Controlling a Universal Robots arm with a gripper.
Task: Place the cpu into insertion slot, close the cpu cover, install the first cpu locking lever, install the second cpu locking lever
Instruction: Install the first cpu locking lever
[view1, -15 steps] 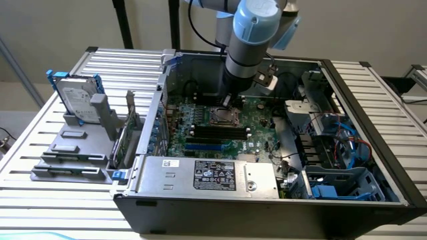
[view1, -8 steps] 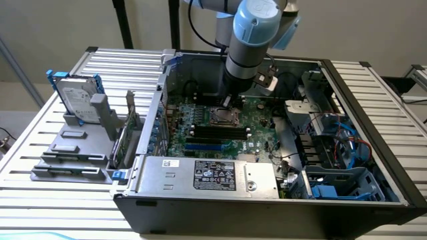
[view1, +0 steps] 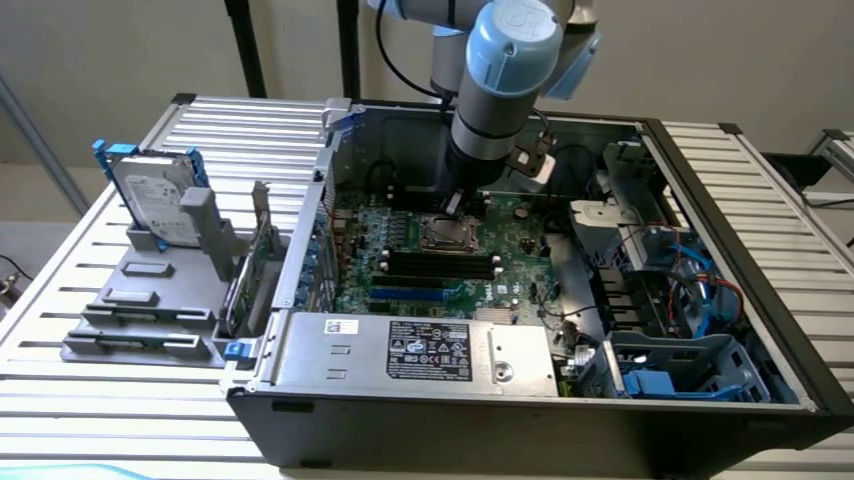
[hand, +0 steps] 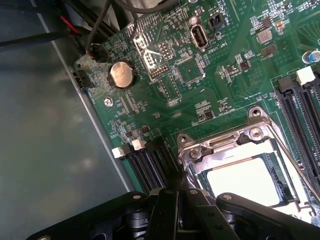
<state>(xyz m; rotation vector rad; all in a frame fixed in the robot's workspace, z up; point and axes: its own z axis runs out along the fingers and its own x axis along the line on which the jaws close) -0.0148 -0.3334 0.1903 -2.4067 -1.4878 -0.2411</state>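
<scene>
- Wrist view: the claw (hand: 181, 192) is shut tight with nothing between its tips, its closed point right at the edge of the socket (hand: 250, 175), at about 9 o'clock from it, likely so it can push rather than grip.
- The chip (hand: 245, 181) lies flat inside the socket, already seated, pale face up.
- The cover (hand: 225, 145) frames the chip; whether it is fully down I cannot tell.
- A thin lever (hand: 295, 165) runs along the socket's 3 o'clock side, apparently not yet latched.
- Exterior view: the arm (view1: 501, 90) reaches straight down into the open computer case (view1: 747, 300), over the green board (view1: 400, 250).
</scene>
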